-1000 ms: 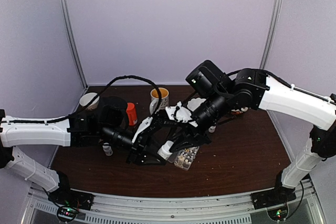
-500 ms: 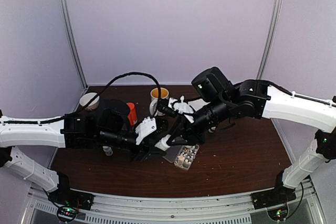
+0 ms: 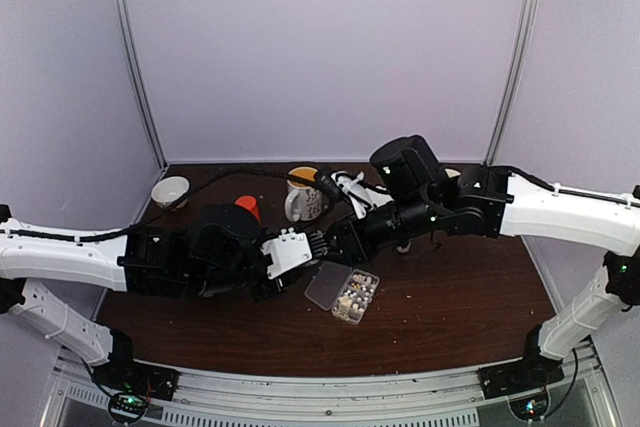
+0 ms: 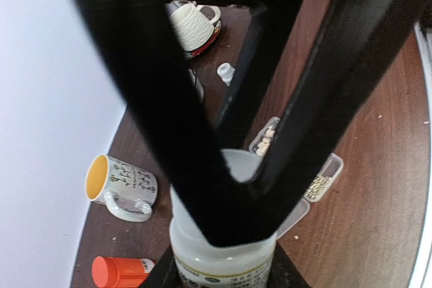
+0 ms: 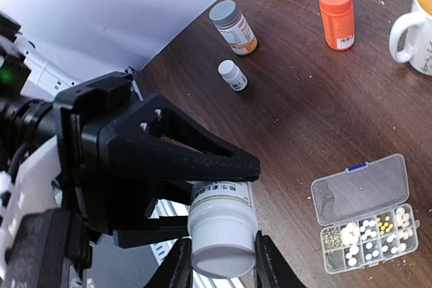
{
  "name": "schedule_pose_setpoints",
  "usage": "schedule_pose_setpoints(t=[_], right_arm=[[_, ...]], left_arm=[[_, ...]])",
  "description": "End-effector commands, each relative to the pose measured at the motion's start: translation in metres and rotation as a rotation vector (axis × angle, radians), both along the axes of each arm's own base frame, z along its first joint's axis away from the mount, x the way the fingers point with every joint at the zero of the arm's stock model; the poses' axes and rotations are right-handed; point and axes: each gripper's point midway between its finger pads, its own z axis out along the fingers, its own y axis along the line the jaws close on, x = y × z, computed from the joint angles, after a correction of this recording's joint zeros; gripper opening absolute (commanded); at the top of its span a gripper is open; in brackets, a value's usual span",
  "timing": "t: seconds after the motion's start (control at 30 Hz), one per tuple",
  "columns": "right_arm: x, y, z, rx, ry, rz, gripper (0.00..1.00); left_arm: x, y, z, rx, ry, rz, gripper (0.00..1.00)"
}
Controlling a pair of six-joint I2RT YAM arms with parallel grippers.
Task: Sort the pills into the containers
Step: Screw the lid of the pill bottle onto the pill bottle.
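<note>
A white pill bottle [image 5: 223,224] hangs in the air between my two grippers. My left gripper [image 4: 223,268] is shut on its labelled body [image 4: 223,257]. The right gripper [image 5: 223,264] is shut on its white cap. In the top view the left gripper [image 3: 298,249] and right gripper [image 3: 335,240] meet left of and above the clear organizer box [image 3: 343,292]. Its lid [image 5: 358,190] lies open, and white and tan pills [image 5: 368,231] fill several containers. The box [image 4: 324,173] also shows under the bottle in the left wrist view.
On the brown table stand an orange bottle [image 5: 335,15], a grey-capped bottle [image 5: 233,28], a small white bottle [image 5: 233,74] and a mug [image 3: 303,192] with a yellow inside. A white bowl [image 3: 170,190] sits at the back left. A ribbed cup [image 4: 192,25] stands further off.
Both grippers have moved with the white bottle toward the back of the table. Both still hold the bottle.
</note>
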Motion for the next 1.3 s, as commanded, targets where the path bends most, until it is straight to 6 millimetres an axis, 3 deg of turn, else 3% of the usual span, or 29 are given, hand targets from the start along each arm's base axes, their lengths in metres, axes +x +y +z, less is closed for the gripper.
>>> schedule_pose_setpoints(t=[0.0,0.1,0.5,0.57,0.73,0.9,1.07,1.27], right_arm=[[0.004,0.001,-0.015,0.047,0.251,-0.155,0.02],[0.006,0.007,-0.014,0.139,0.33,-0.18,0.02],[0.02,-0.005,0.001,0.42,0.562,-0.297,0.01],[0.021,-0.007,0.0,0.402,0.547,-0.306,0.09],[0.033,-0.03,0.007,0.364,0.443,-0.363,0.34],[0.048,-0.069,0.026,0.4,0.366,-0.412,0.54],[0.048,-0.102,0.049,0.415,0.215,-0.39,0.66],[0.027,-0.111,0.067,0.351,-0.073,-0.223,0.68]], left_arm=[[0.033,-0.005,0.063,-0.05,-0.295,0.165,0.1],[0.035,-0.011,0.062,0.017,-0.384,0.184,0.1],[0.038,-0.021,0.059,0.174,-0.594,0.237,0.1],[0.037,-0.022,0.058,0.162,-0.589,0.232,0.1],[0.03,-0.021,0.058,0.061,-0.487,0.181,0.1],[0.025,-0.013,0.046,0.01,-0.37,0.136,0.1],[0.0,-0.019,0.026,-0.064,-0.132,-0.018,0.11],[-0.031,-0.025,0.041,-0.275,0.137,-0.176,0.13]])
